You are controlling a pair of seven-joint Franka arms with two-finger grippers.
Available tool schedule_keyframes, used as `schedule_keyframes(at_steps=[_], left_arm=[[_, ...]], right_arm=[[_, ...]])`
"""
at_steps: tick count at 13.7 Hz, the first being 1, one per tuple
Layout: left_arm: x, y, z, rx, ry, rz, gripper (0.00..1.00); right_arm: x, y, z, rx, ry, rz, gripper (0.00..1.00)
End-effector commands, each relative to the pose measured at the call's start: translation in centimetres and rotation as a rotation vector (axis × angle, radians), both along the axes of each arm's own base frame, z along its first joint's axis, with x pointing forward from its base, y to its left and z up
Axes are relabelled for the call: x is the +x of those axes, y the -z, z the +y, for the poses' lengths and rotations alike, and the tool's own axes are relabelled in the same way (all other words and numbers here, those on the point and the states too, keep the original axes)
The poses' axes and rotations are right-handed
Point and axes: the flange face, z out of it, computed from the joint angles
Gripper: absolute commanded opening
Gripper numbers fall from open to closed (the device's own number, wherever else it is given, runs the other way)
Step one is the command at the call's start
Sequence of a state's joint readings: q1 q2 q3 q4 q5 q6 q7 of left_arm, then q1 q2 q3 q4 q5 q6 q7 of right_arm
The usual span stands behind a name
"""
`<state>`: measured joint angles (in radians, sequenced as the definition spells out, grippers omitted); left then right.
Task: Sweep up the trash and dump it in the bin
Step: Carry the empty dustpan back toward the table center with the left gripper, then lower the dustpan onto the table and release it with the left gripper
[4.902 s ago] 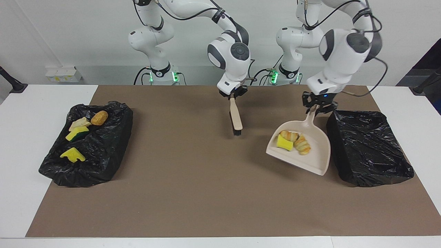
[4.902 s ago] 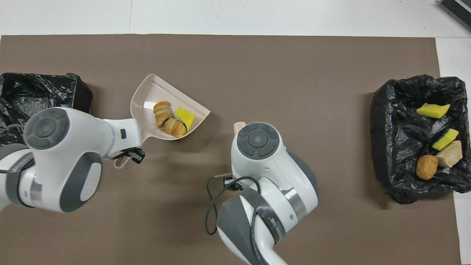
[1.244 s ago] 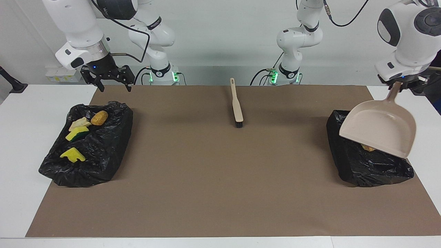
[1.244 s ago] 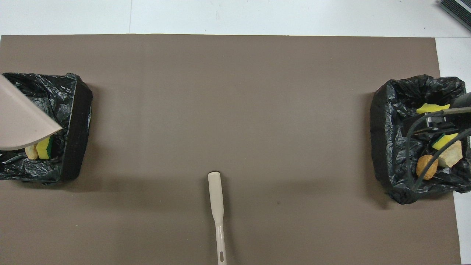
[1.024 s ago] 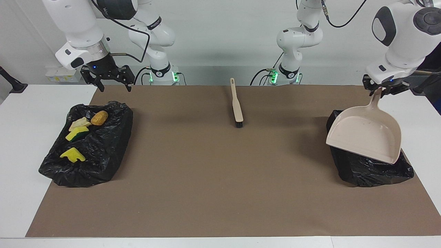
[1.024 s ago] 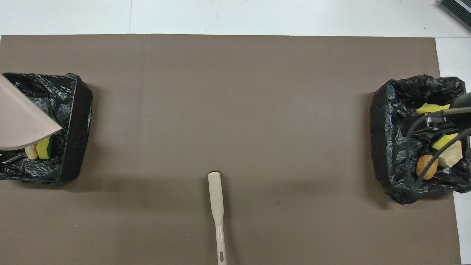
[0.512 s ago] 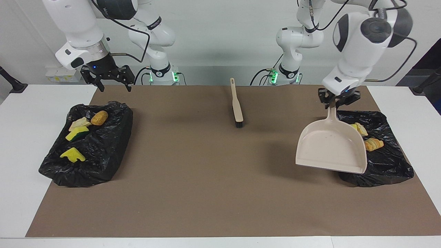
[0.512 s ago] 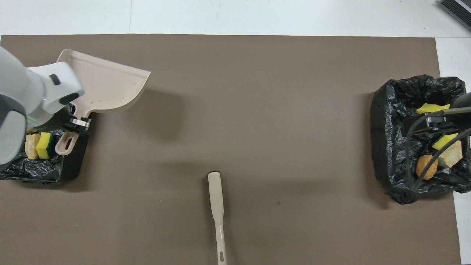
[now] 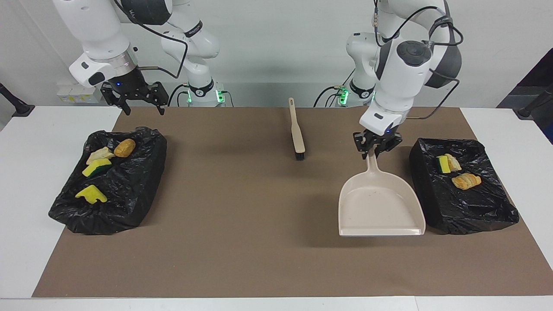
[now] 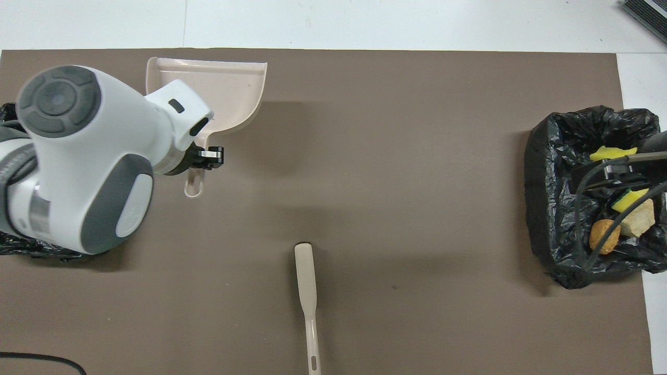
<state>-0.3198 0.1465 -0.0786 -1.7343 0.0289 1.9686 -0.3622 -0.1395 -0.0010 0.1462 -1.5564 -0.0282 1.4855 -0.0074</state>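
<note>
Facing view: left pincer pinching empty dustpan handle beside bin; right pincer spread, waiting. Trash binned. Step: dumping done. Next: dustpan onto bench, release.

Facing view: high, across the table from the robots, looking back at them and steeply down; both arm bases and the wall stand at its top.
Overhead view: high above the robots' end, looking steeply down and forward; the table's edge farthest from the robots lies at its top.
Nearness: both stand well back; the overhead view crops more tightly onto the brown mat.
Shared: the mat, the brush and both black bins, turned half a turn between views.
</note>
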Motion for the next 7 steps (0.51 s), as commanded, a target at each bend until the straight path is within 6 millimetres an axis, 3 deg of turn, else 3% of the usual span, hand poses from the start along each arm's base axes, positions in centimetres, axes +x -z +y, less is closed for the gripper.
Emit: schedule_keyframes(at_steps=[1,3,5,7], left_arm=[[0.4,5.7,-7.5,-0.062,-0.065,-0.045,0.00],[0.5,6.5,-9.2,-0.073,-0.031,-0.071,0.00],[-0.8,7.6,-12.7,-0.097,0.026,-0.091,0.00],[-2.0,8.5,-14.4,-0.094,0.067,-0.087,0.00]], right_arm=[[-0.2,-0.2,-0.6,-0.001,0.023,0.000,1.00],[-0.1,-0.2,-0.6,-0.002,0.046,-0.002,1.00],[-0.2,-0.2,-0.6,-0.004,0.075,-0.001,1.00],[-0.2,-0.2,-0.6,-0.006,0.074,-0.001,1.00]])
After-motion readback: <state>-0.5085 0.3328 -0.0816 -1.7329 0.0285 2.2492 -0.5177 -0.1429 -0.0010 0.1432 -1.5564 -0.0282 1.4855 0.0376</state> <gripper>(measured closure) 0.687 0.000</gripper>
